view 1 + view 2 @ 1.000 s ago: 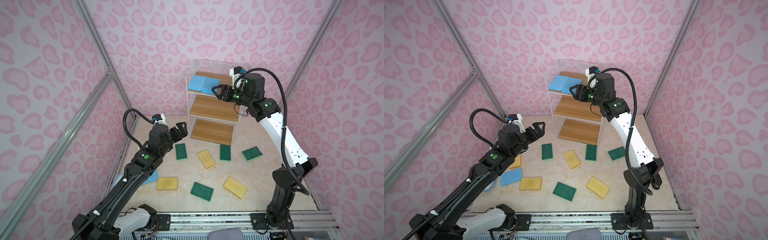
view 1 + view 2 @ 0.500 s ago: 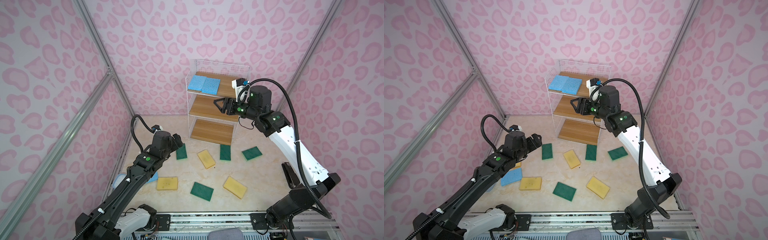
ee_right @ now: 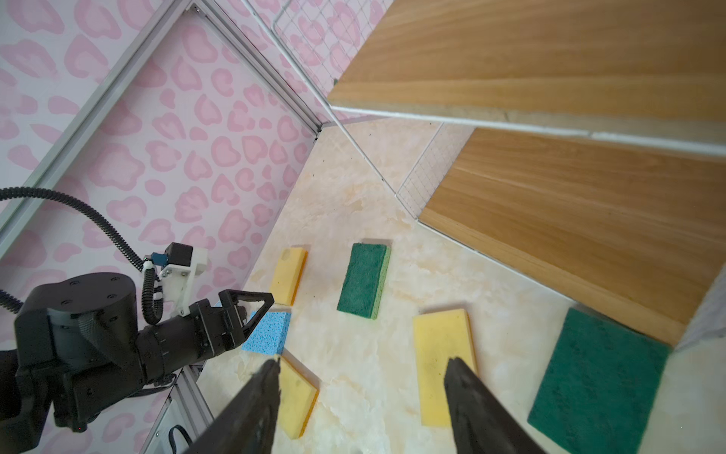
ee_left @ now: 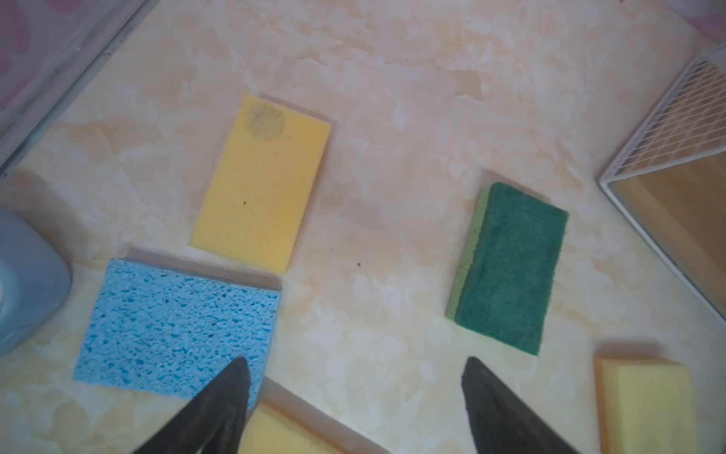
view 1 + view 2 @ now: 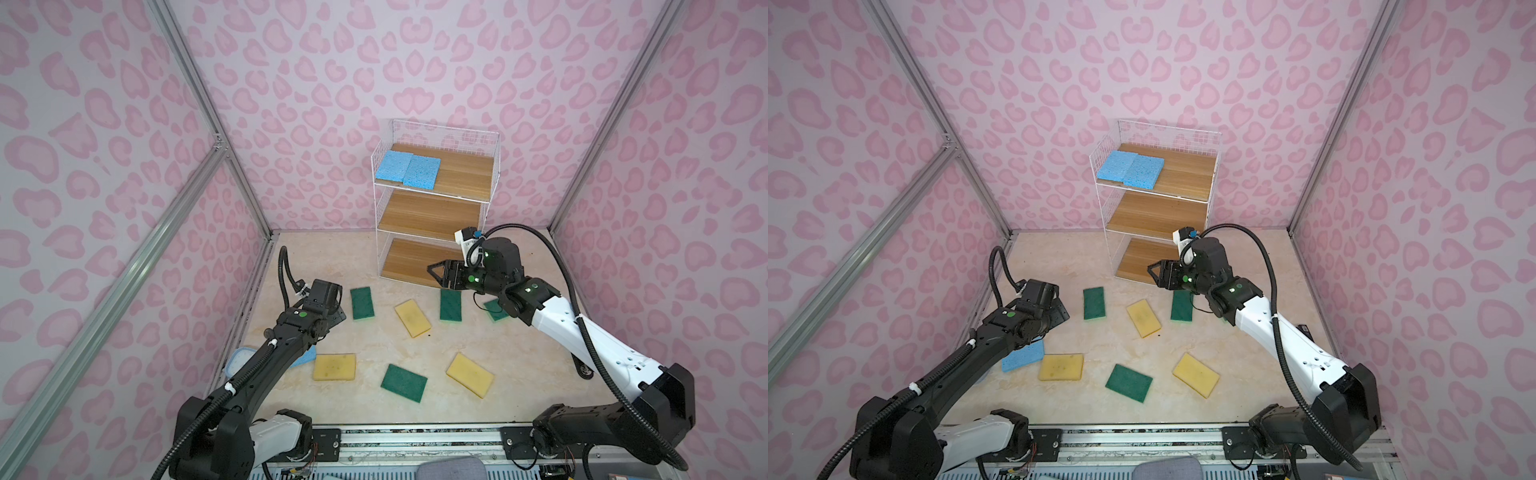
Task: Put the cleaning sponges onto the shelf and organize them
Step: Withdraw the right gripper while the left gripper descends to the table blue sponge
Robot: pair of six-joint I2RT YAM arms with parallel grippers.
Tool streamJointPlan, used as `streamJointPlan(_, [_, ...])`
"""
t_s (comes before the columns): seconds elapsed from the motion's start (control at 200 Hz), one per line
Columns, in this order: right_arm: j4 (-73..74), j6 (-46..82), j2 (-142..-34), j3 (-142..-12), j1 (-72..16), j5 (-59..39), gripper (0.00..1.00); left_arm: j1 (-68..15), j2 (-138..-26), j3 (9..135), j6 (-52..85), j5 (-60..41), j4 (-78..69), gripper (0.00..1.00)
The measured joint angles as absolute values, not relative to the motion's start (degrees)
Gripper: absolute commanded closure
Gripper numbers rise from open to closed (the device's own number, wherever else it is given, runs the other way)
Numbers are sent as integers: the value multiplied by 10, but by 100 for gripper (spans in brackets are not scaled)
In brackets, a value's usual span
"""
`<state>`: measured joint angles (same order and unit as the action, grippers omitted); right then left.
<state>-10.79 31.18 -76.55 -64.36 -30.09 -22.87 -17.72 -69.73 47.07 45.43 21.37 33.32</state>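
Lowest in both top views, 3 sponges [image 5: 404, 382] lie in a loose row on the floor [image 5: 374, 345]: yellow, green, yellow. Left of them a blue sponge [image 5: 1022, 356] shows partly from under the left arm [image 5: 266, 365]. The left gripper [image 4: 355, 393] hangs above the floor beside it, fingers apart with nothing between them (in the left wrist view 1 fingertip [image 4: 233, 381] overlaps the blue sponge's corner). A 4th yellow [image 4: 261, 184] shows in both wrist views.

At mid-frame lie a green [image 5: 361, 303], a yellow [image 5: 412, 318] and 2 more greens [image 5: 450, 305], the rightmost partly behind the right arm [image 5: 561, 324]. The right gripper [image 5: 434, 274] hovers at centre right, before the shelf's bottom board, fingers apart and empty.

Farthest, the shelf [image 5: 436, 212] stands by the back wall [image 5: 374, 62]. 2 blue pads [image 5: 395, 166] lie side by side, touching, at the left of its top board.
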Motion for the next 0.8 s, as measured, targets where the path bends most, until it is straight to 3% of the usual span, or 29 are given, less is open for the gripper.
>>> streamJointPlan(0.675, [-11,352,-749,-460,-280,-304,37,-143,-882,454,450,245,323,36])
streamJointPlan(0.735, [-7,352,-749,-458,-276,-306,37,-143,-894,449,450,246,318,49])
streamJointPlan(0.8, [-3,352,-749,-458,-272,-309,37,-143,-901,447,453,258,309,51])
